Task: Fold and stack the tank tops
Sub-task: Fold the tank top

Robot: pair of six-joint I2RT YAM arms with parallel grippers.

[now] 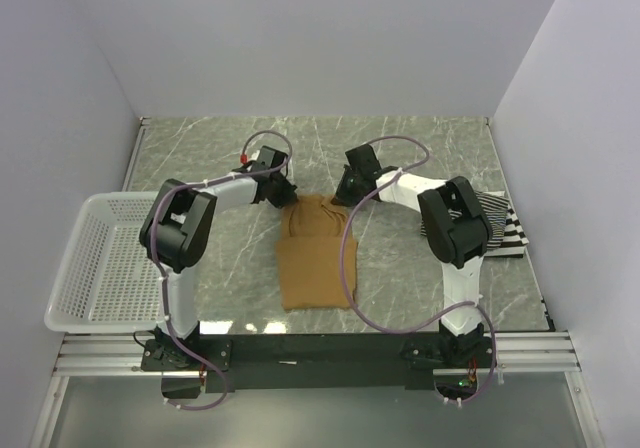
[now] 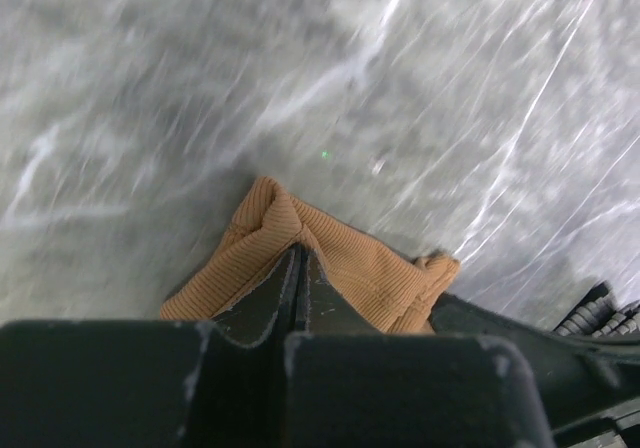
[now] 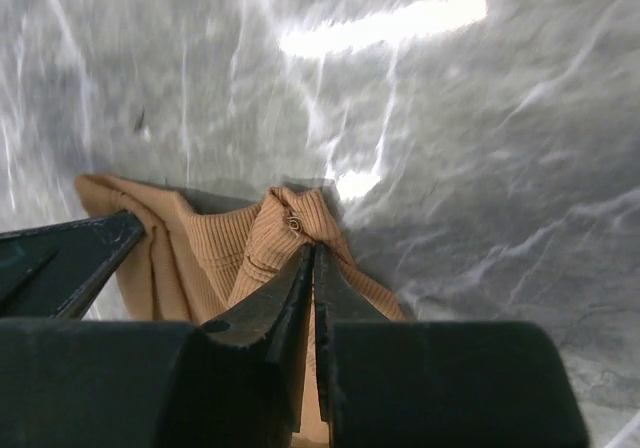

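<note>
Jaws of L gripper (image 2: 300,258) are pressed together, pinched on a ribbed fold at far-left corner of tan-brown tank top (image 1: 315,263). R gripper (image 3: 312,253) is likewise clamped on a bunched fold at far-right corner of same top. Rest of top is laid flat mid-table, btwn the arms. Striped tank top (image 1: 503,223), blk/wht, is seen at right table edge, partly hidden by R arm (image 1: 455,223). White mesh basket (image 1: 100,258) is set at left edge of marble-pattern table (image 1: 420,148).
</note>
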